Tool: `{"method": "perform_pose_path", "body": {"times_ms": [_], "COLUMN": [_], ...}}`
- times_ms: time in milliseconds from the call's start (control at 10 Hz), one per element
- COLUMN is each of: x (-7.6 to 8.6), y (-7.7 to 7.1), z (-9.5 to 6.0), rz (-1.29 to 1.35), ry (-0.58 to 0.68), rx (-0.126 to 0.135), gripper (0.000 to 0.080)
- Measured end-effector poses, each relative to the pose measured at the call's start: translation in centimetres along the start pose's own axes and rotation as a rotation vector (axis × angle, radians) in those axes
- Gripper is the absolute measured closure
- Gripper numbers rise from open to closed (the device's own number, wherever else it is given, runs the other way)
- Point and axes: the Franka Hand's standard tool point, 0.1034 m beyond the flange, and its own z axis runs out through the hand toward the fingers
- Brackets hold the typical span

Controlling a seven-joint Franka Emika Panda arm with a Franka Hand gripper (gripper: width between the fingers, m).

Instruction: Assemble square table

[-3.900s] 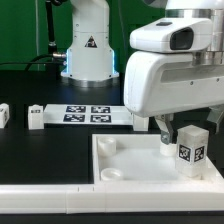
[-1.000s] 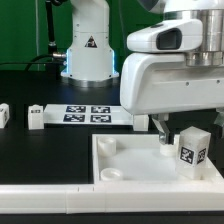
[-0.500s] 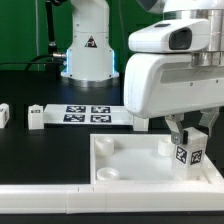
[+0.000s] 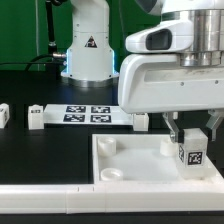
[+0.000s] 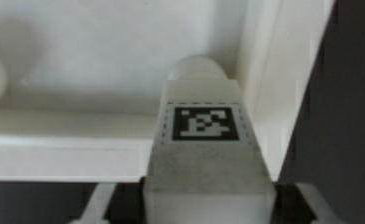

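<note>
- A white plastic square slab with a raised rim (image 4: 100, 160) lies flat on the black table (image 4: 40, 150). It has round white sockets (image 4: 112, 174) at its corners.
- The two-finger gripper (image 4: 193, 138) hangs over the inside of the slab, near the slab's nearer corner on the exterior view's right.
- Its jaws are drawn partway in and clamp a short white block leg with a black-and-white square tag (image 4: 191, 154), one finger on each side.
- In the wrist view the leg reaches out from between the dark pads toward the slab's floor, close beside the slab's rim wall.
- Whether the leg's lower end touches the slab's floor cannot be told.
- Beyond the slab's far rim the marker board (image 4: 85, 114) lies flat.
- A small white block (image 4: 36, 119) stands just beside the marker board, also beyond the slab.
</note>
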Motion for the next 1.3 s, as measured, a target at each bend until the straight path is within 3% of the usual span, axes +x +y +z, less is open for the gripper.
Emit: {"method": "perform_pose_path", "body": {"times_ms": [500, 800, 900, 1000, 1100, 1200, 1300], "x": [-0.27, -0.46, -0.47, -0.48, -0.44, -0.47, -0.47], "y": [0.12, 0.09, 0.12, 0.14, 0.29, 0.17, 0.22], "z": [0.13, 0.1, 0.13, 0.14, 0.13, 0.15, 0.16], "rz": [0.673, 0.912, 0.897, 0.848, 0.794, 0.737, 0.639], "ry": [0.007, -0.021, -0.021, -0.021, -0.021, -0.02, -0.02], "rx": [0.004, -0.001, -0.001, -0.001, -0.001, -0.001, 0.0], "gripper": [0.0511, 0.0511, 0.0437, 0.0437, 0.027, 0.027, 0.0177]}}
